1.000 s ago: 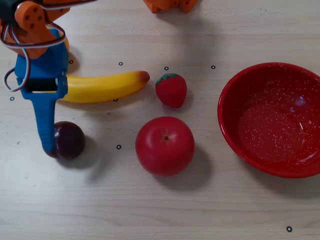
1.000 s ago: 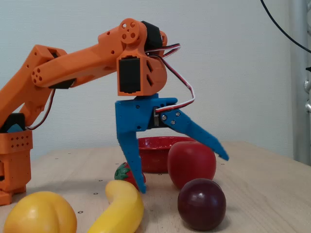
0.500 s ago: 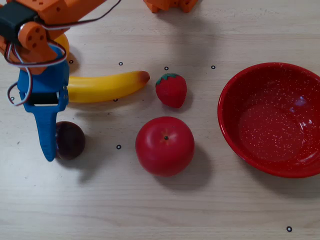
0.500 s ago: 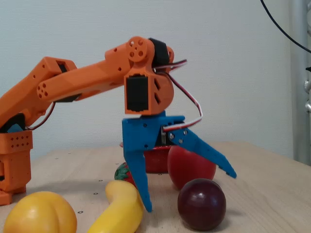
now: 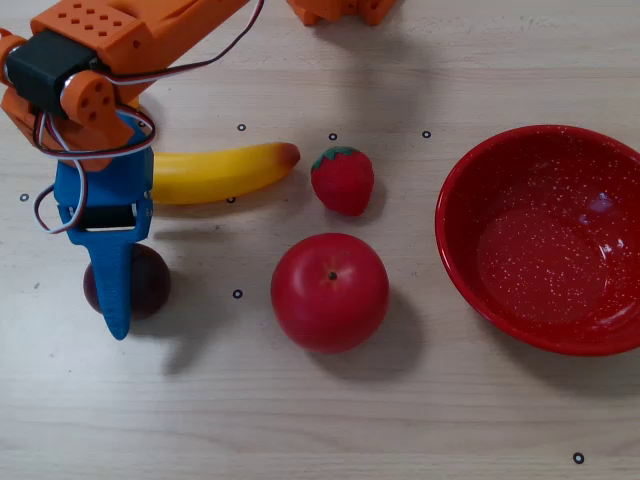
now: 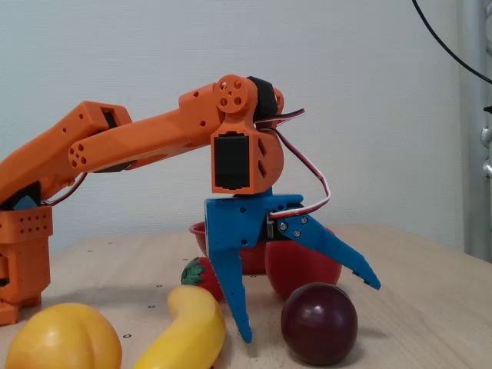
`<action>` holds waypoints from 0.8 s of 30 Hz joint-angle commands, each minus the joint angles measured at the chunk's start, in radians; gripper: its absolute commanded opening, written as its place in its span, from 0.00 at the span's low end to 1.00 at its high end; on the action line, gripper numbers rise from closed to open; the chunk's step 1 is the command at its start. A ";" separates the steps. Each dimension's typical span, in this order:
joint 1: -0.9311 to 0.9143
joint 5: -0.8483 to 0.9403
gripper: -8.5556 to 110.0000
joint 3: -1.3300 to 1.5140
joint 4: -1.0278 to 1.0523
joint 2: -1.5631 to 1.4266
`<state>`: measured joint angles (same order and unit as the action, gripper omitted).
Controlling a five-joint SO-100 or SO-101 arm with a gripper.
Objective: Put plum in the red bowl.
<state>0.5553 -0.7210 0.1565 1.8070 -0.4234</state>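
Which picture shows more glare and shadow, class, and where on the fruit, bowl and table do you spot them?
Overhead view: white glare patches inside the red bowl, a soft sheen on the apple, and the arm's broad soft shadow across the table. Fixed view: even light, a small highlight on the plum; the open gripper is sharp.

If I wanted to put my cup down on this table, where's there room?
In the overhead view, the bare table along the bottom edge, below the apple and red bowl, is free. It is crowded around the banana, strawberry and the plum under the open gripper.
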 commanded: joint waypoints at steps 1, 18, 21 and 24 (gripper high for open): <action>-0.009 0.041 0.54 -0.086 0.091 -0.071; -0.006 0.071 0.54 -0.100 0.089 -0.069; -0.008 0.071 0.54 -0.100 0.089 -0.069; -0.009 0.072 0.54 -0.100 0.089 -0.069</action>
<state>0.5553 -0.6734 0.1565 1.8070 -0.4234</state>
